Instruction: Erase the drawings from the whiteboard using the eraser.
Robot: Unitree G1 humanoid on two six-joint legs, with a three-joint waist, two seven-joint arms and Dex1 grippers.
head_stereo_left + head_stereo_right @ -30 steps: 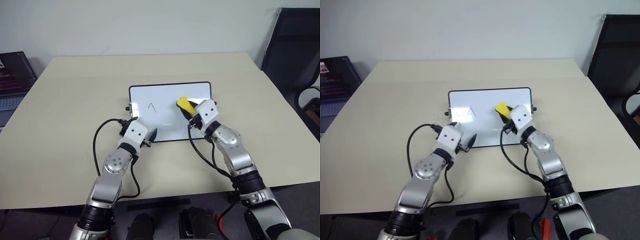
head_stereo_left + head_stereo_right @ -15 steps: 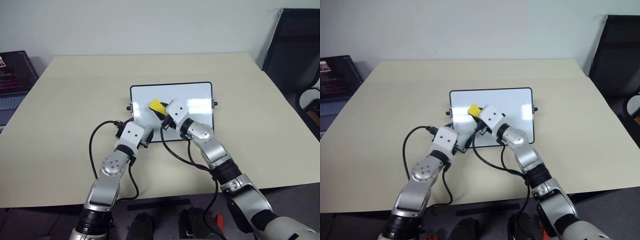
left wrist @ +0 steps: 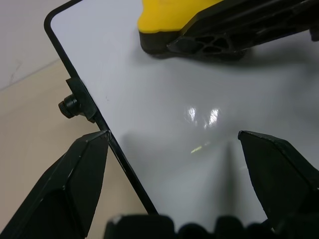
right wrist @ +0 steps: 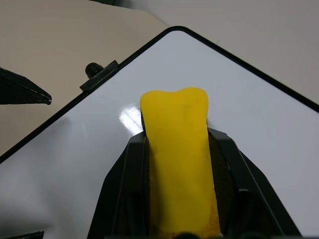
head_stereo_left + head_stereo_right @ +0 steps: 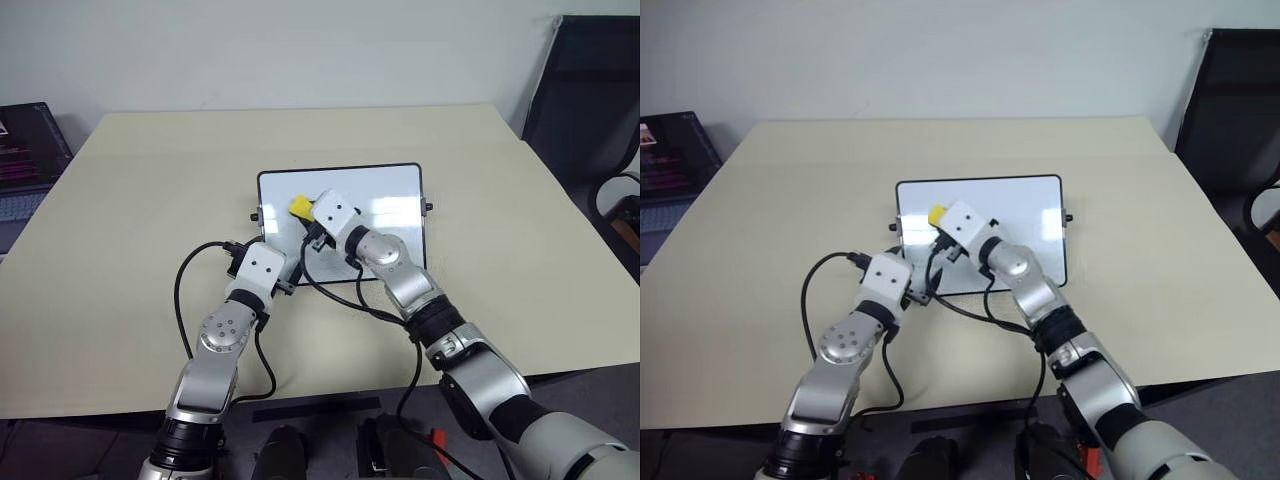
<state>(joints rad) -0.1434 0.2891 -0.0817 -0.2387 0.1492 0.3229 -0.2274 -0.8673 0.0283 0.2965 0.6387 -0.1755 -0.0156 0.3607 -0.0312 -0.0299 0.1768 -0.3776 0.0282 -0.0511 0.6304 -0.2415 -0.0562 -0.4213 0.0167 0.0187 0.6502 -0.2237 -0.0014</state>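
The whiteboard point(image 5: 390, 212) lies flat in the middle of the table, black-framed and glossy. My right gripper point(image 5: 307, 218) is shut on the yellow eraser point(image 5: 299, 206), which presses on the board's far left part, near the side knob point(image 4: 92, 68). In the right wrist view the eraser point(image 4: 175, 124) sticks out between the two black fingers. My left gripper point(image 3: 172, 134) stands open at the board's near left corner, one finger point(image 3: 75, 184) over the table and the other over the board. No drawings show on the bare board; the patch under the eraser is hidden.
The beige table point(image 5: 150, 190) has free room on all sides of the board. A laptop point(image 5: 25, 150) sits off the left edge. A black chair point(image 5: 590, 100) stands at the right. Black cables point(image 5: 185, 290) loop from both wrists.
My right gripper has swept the eraser leftward across the board, from its right part to its left. The caret mark seen earlier no longer shows. The left gripper has shifted slightly left.
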